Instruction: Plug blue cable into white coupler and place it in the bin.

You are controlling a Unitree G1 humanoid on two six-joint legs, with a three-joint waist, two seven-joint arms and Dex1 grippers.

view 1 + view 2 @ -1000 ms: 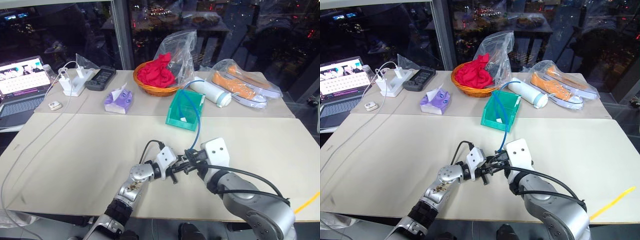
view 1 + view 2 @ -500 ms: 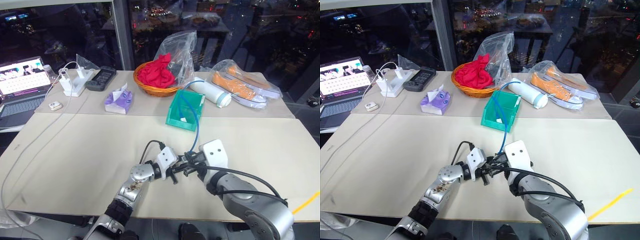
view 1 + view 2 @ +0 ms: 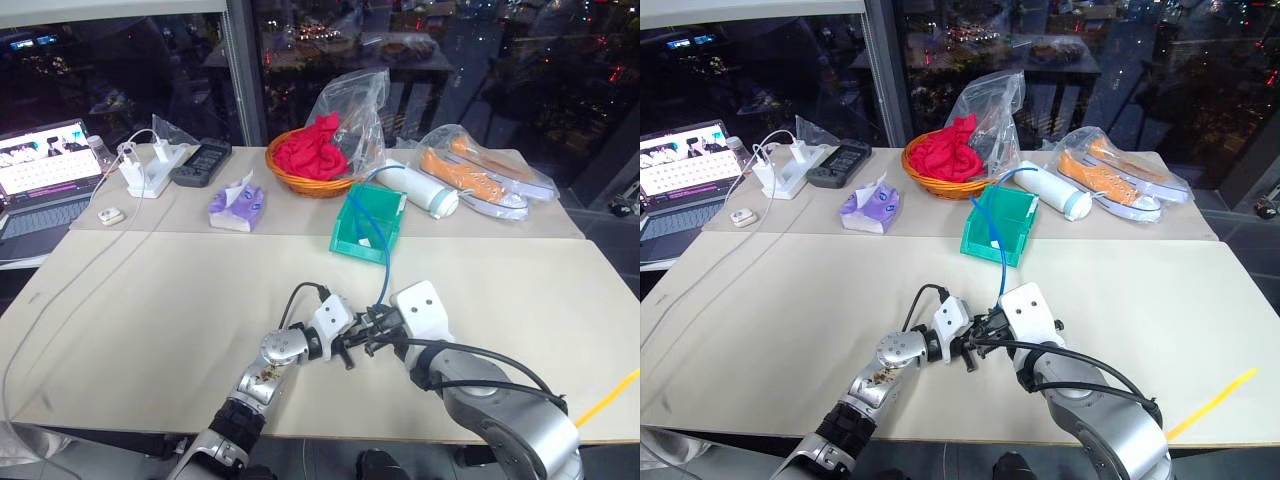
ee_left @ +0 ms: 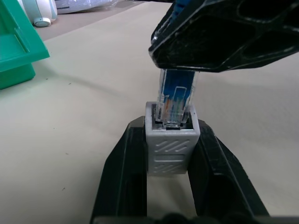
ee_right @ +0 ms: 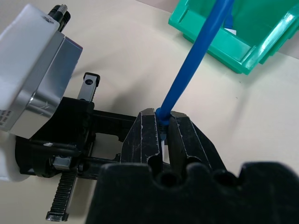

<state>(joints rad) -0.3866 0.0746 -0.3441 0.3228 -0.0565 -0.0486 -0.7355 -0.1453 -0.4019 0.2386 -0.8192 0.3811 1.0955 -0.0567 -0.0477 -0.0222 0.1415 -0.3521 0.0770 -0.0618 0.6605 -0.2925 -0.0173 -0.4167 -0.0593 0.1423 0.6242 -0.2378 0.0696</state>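
The white coupler (image 4: 172,148) stands between the fingers of my left gripper (image 4: 172,128), which is shut on it just above the table's front middle. The blue cable's clear plug (image 4: 176,99) has its tip in the coupler's socket. My right gripper (image 5: 162,116) is shut on the blue cable (image 5: 196,65) right behind that plug. In the left eye view the two grippers (image 3: 350,345) (image 3: 372,326) meet tip to tip. From there the cable (image 3: 385,270) arcs up and back into the teal bin (image 3: 352,232), where its far end lies.
Behind the bin stand an orange wicker basket (image 3: 300,180) with red cloth, a white bottle (image 3: 420,188) and bagged orange shoes (image 3: 480,172). A purple tissue pack (image 3: 238,205), chargers (image 3: 148,170), an earbud case (image 3: 110,214) and a laptop (image 3: 45,170) sit far left.
The right gripper has rolled a little on the cable, and the cable's arc leans more to the left. The left gripper has held still. The whole picture has shifted slightly.
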